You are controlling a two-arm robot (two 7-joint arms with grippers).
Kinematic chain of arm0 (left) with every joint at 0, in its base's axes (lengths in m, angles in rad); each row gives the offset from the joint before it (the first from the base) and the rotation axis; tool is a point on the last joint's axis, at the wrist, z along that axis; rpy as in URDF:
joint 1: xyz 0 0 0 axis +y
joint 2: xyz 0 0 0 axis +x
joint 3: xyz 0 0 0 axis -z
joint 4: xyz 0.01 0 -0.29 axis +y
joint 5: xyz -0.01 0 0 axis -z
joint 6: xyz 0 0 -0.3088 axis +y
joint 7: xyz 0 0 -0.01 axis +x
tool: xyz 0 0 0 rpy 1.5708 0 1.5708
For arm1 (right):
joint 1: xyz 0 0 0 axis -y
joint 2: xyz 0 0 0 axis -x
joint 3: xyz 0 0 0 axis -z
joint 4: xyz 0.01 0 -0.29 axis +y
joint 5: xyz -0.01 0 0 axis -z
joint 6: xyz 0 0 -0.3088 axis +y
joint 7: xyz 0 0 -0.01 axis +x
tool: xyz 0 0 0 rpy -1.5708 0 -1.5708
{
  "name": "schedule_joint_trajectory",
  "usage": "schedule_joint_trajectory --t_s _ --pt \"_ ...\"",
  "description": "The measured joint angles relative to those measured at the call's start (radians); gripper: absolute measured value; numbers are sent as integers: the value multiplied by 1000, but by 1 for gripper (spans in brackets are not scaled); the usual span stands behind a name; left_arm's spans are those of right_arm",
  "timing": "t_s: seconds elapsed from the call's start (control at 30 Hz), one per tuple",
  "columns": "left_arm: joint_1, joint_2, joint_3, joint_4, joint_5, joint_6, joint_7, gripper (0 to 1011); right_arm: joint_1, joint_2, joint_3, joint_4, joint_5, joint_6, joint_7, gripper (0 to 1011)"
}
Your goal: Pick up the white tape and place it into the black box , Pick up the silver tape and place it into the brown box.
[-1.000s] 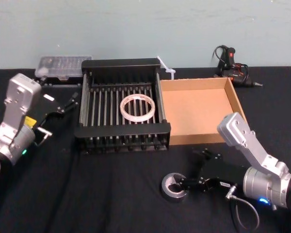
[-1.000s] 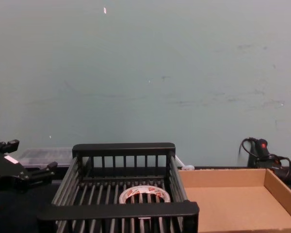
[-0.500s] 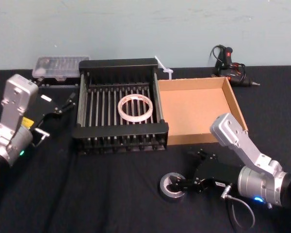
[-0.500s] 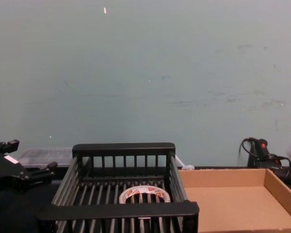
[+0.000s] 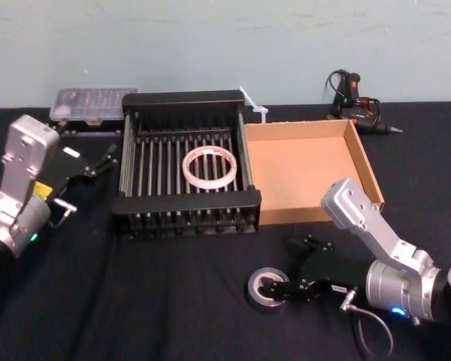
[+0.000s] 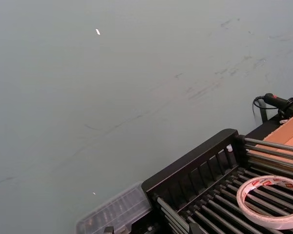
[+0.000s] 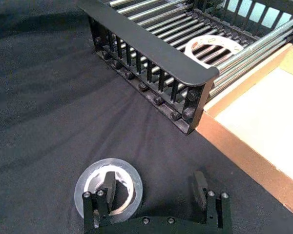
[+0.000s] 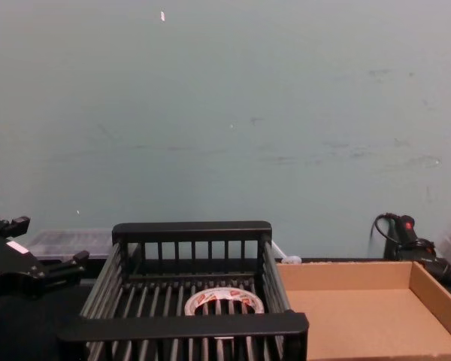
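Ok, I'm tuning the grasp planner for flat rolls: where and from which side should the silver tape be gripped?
Grip the silver tape across its ring wall, from above: one finger in the open centre, the other outside. It lies flat on the black cloth, so its outer side sits too low for a sideways pinch. The right gripper is already placed so, jaws open, one finger in the core.

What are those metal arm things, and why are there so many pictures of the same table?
It is a robot with two arms, each ending in a pincer called a gripper. Cameras on its head, chest and both wrists give four views. On the black table the white tape already lies in the black box. The brown box beside it holds nothing. The right gripper is open, one finger inside the silver tape, which lies flat, not lifted. The left gripper waits open left of the black box.
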Motion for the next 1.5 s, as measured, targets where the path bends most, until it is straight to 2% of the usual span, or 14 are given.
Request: schedule_joint_trajectory --t_s 0.73,1.03,1.3,1.33,1.4,1.5 --pt "0 0 0 0 0 0 0 1001 1 -5 1 5 -1 11 0 985" --pt "0 0 0 0 0 0 0 1001 0 -4 1 5 -1 10 0 787" --pt "0 0 0 0 0 0 0 1001 0 -4 1 4 0 9 -1 504" --pt "0 0 0 0 0 0 0 1001 0 -4 1 4 0 9 -1 504" --pt "0 0 0 0 0 0 0 1001 0 -4 1 4 0 8 -1 393" --pt "0 0 0 0 0 0 0 1001 0 -4 1 4 0 8 -1 338"
